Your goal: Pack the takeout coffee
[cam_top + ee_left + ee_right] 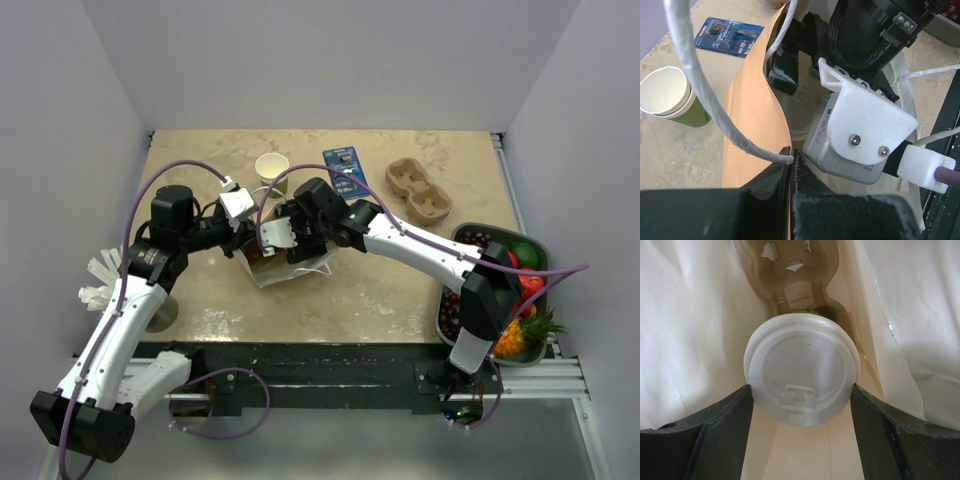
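Takeout coffee (802, 372): pinched at its white lid by the right pincer (801, 401), held inside the paper bag (300, 270) near the middle of the surface, above a cardboard carrier (790, 270) at the bag's bottom; left pincer (791, 161) pressed together on the bag's brown rim, keeping the mouth open. Status: packing judged nearly complete; seating, release and withdrawal outstanding. Not visible: the cup's green body beneath the lid, and whether it already rests in the carrier.
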Tool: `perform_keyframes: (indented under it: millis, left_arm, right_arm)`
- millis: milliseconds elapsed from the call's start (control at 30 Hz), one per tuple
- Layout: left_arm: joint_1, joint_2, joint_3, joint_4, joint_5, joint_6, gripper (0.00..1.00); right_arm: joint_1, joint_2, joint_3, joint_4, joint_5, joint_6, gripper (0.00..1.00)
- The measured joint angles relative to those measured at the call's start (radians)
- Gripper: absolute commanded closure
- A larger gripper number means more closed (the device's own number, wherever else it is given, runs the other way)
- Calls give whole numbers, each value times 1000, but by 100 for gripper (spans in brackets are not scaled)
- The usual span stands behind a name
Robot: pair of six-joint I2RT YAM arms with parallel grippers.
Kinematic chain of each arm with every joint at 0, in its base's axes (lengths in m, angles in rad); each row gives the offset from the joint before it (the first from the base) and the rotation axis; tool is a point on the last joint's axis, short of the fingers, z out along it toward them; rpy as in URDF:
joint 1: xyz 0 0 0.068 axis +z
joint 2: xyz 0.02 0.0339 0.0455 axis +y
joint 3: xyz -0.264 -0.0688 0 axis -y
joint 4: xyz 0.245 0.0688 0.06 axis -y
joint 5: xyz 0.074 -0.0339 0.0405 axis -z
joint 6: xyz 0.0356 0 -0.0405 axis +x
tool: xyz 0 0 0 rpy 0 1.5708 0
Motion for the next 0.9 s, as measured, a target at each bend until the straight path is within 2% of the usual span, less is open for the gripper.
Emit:
perform_keyframes:
  millis: [367, 900]
  left_arm:
    - [0, 26, 21, 0, -1, 0, 100]
    - [0, 59, 39, 29, 27, -53, 100]
  right_arm:
    - [-7, -1, 3, 4, -1, 4, 100]
    - [3, -1, 105, -145, 74, 4, 100]
